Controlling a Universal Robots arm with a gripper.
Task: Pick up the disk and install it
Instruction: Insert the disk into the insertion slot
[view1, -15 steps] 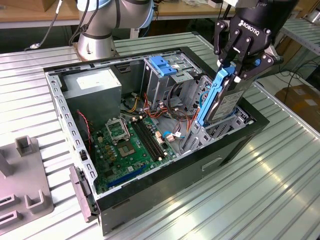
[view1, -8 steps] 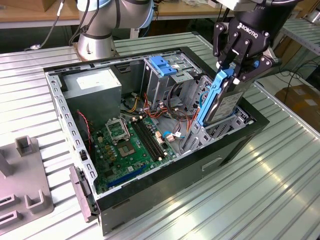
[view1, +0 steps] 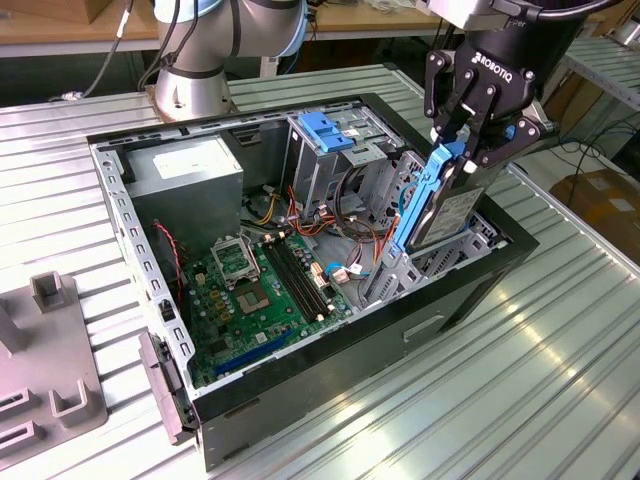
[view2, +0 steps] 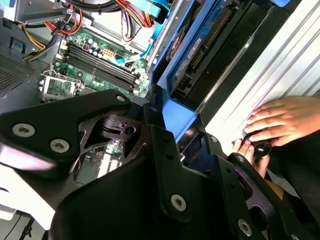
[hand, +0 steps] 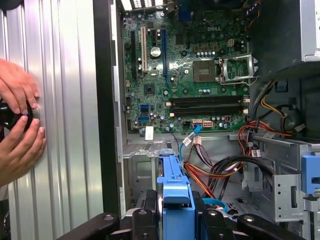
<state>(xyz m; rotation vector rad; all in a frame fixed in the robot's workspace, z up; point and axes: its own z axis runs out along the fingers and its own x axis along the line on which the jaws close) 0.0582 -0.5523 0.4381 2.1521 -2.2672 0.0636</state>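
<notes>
Your gripper (view1: 462, 150) has its black fingers closed narrow on the upper end of the disk (view1: 445, 205), pinching the bright blue plastic rail. The disk hangs tilted over the end of the open computer case (view1: 480, 285) at the exterior view's right. Its lower end dips inside the case wall, and you cannot tell whether it touches the metal there. Just beside that lower end runs a tangle of red, orange and yellow cables (view1: 350, 215). Past them stands the tall metal drive cage (view1: 310, 160) with its blue bracket on top. The green motherboard (view1: 260, 290) lies flat on the case floor, and the plain grey power-supply box (view1: 185, 175) sits in the far corner. The case rests on a ribbed, shiny metal table (view1: 520, 390), with a matte grey fixture (view1: 50, 350) well apart at the exterior view's left. Both wrist views add a person's hands (hand: 17, 125) resting on the ribbed table just outside the case wall, holding a small dark round object.
</notes>
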